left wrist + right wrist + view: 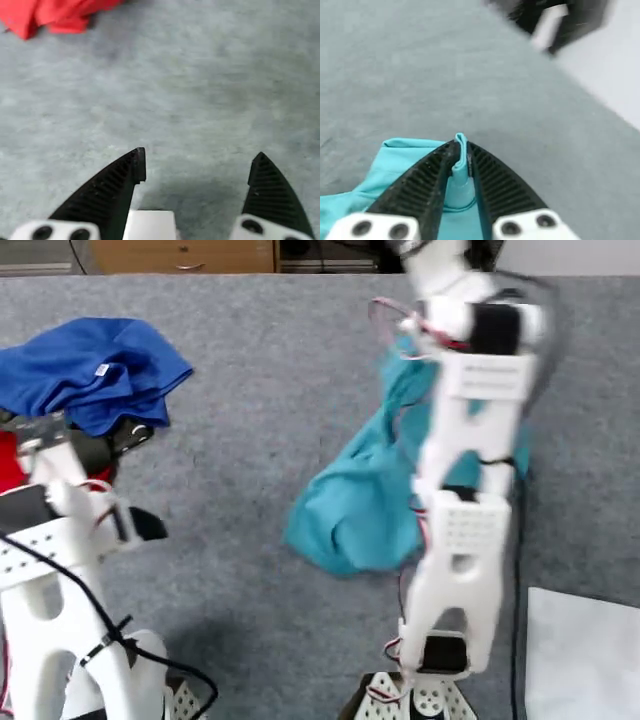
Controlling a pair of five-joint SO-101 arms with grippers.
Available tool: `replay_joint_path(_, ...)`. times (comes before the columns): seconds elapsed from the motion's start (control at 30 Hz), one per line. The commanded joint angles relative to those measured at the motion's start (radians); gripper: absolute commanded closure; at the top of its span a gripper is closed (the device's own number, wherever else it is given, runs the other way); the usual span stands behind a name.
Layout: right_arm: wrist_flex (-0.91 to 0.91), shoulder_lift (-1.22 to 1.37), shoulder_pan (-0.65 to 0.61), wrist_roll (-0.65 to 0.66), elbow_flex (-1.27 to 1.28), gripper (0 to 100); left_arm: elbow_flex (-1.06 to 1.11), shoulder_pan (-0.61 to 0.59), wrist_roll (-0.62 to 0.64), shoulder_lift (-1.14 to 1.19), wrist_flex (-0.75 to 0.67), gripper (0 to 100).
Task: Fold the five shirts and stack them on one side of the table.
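My right gripper is shut on an edge of the teal shirt, which is pinched between its black fingers. In the high view the teal shirt hangs from the raised right arm, and its lower part is bunched on the grey table. A crumpled blue shirt lies at the far left. A red shirt shows at the left edge beside the left arm. My left gripper is open over bare table, with the red shirt farther off.
A white flat sheet or cloth lies at the near right corner. A wooden cabinet stands behind the table's far edge. Cables run by both arm bases.
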Motion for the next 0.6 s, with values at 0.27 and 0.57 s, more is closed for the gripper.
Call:
replay_joint_path(0.27, 0.015, -0.598, 0.259, -0.032, 0.278, 99.5, -0.084, 0.546, 0.307, -0.005, -0.249, 67)
replay_joint_path(0.57, -0.009, -0.957, 0.211, -0.034, 0.567, 99.5, -0.169, 0.663, 0.417, -0.005, -0.310, 67)
